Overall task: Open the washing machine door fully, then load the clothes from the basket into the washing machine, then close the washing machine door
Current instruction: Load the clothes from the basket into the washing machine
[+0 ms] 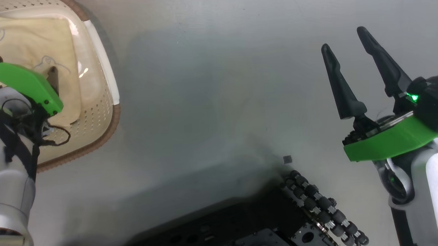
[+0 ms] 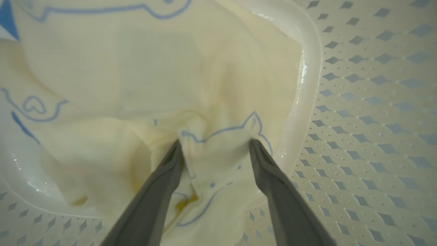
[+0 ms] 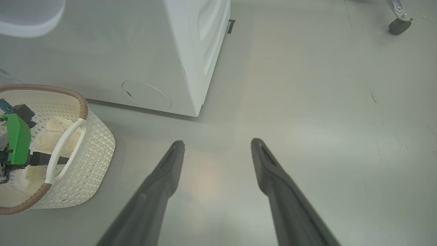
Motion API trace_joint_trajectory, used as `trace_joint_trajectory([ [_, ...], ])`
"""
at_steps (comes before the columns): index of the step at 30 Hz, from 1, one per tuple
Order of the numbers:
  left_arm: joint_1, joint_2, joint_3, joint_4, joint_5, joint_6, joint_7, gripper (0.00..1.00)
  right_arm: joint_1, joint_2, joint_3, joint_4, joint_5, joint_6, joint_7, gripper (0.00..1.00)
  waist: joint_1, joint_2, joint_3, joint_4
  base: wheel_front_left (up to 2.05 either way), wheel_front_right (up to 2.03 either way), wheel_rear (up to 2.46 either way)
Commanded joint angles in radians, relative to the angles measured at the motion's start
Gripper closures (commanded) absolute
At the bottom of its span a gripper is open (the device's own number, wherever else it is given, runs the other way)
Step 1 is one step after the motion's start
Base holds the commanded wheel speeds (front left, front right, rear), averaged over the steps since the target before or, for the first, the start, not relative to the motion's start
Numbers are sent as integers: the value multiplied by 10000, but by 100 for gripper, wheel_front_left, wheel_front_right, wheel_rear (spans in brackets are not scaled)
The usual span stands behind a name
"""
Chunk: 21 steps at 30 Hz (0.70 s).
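Inside one basket, two left fingers straddle one garment, spread wide; two right fingers also wide.

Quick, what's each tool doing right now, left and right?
Left tool: open, straddling a fold of the clothes in the basket.
Right tool: open, empty.

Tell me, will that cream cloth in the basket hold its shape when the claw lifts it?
Probably not: the cloth lies creased and bunched inside the open left claw, so it should droop. It looks thin, so it is likely light.
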Motion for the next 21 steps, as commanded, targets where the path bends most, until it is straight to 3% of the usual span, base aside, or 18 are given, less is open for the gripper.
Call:
trace_joint_trajectory([
  [1, 143, 186, 79, -6, -33, -2, -68, 0, 712, -8, 9, -412, 105, -2, 93, 0, 0, 0, 66, 61, 0, 0, 0],
  [3, 153, 13, 64, 45, -57, 55, -169, 0, 912, -8, -69, -586, 140, -2, 167, 0, 0, 0, 104, 106, 0, 0, 0],
  [4, 162, -48, 38, 65, -38, 105, -271, 14, 991, -9, -84, -677, 141, -2, 190, 0, 0, 0, 119, 119, 0, 0, 0],
  [5, 182, -127, 66, 84, -76, 153, -387, 62, 1061, -10, -101, -756, 142, -2, 222, 0, 0, 0, 128, 134, 7, 7, 7],
  [6, 217, -214, 85, 105, -114, 177, -469, 100, 1130, -10, -115, -835, 189, -2, 269, 0, 0, 0, 130, 165, 9, 9, 9],
  [11, 297, -380, 37, 190, -65, 574, -1188, 100, 1327, -9, -232, -1266, 88, -2, 502, 0, 0, 0, 135, 328, 2, 2, 2],
  [21, 11, -21, 173, 189, -126, 617, -2996, 100, 867, -6, -290, -1191, 239, -2, 332, 0, 0, 0, 104, 533, 0, 0, 0],
])
